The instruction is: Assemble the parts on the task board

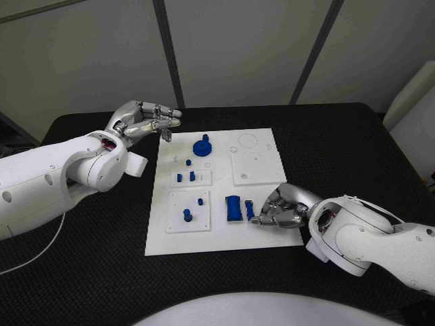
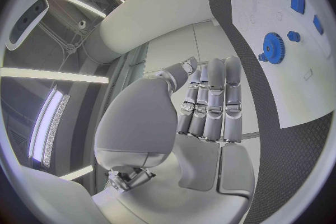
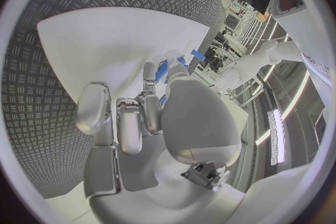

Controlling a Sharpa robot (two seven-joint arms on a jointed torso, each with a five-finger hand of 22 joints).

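The white task board [image 1: 257, 234] lies mid-table. On it are a blue gear [image 1: 204, 146], several small blue pegs [image 1: 187, 215], a wide blue block [image 1: 234, 207] and a narrow blue block [image 1: 250, 209]. My right hand [image 1: 281, 207] hovers over the board's right edge, fingers curled, fingertips higher than the narrow block. In the right wrist view a blue piece [image 3: 162, 71] shows past the fingers [image 3: 133, 123]; I cannot tell if it is pinched. My left hand [image 1: 144, 121] hovers off the board's far left corner, holding nothing. The left wrist view shows its fingers [image 2: 210, 101] side by side and the gear [image 2: 274, 47].
Raised white square plates [image 1: 257, 168] sit on the board's left and right halves, with round recesses [image 1: 247, 141] at its far end. The black table [image 1: 355, 149] stretches bare to the right of the board and along the front.
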